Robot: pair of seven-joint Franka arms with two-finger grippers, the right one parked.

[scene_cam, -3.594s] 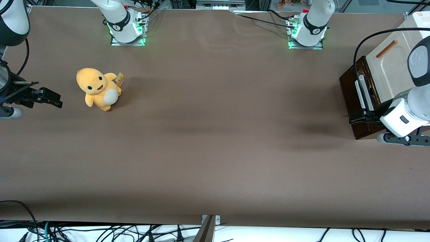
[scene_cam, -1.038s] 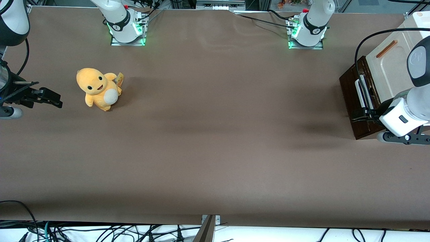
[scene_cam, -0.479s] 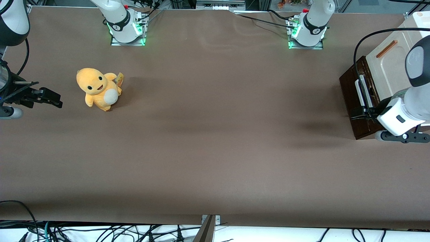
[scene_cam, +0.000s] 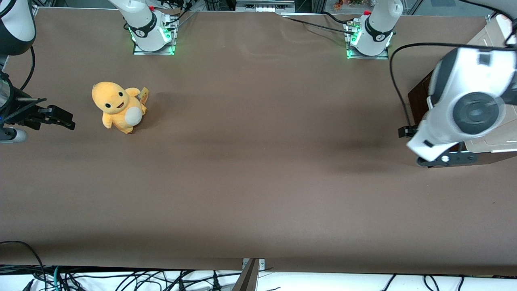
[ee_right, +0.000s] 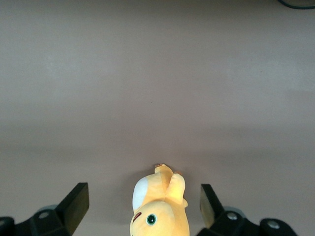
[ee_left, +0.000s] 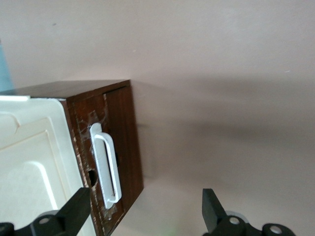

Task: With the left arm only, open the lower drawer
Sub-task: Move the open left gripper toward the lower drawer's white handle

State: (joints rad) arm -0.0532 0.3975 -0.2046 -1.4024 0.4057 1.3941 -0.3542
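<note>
Nothing is open yet: lower drawer (ee_left: 115, 147) sits flush, gripper (ee_left: 145, 216) hovering spread and empty at seven o'clock of its handle (ee_left: 107, 169).

The lower drawer (ee_left: 120, 147) has a dark brown wooden front, its finish scuffed and flaking pale beside the smooth white handle (ee_left: 106, 169); the panel (ee_left: 29, 162) above it is smooth, cream and faintly glossy; the table (scene_cam: 258, 161) wears a matt brown covering; the left arm (scene_cam: 460, 109) is glossy white plastic; its gripper (ee_left: 145, 211), fingers spread wide above the table, is matt black; the toy (scene_cam: 118, 106) is soft yellow plush.
</note>
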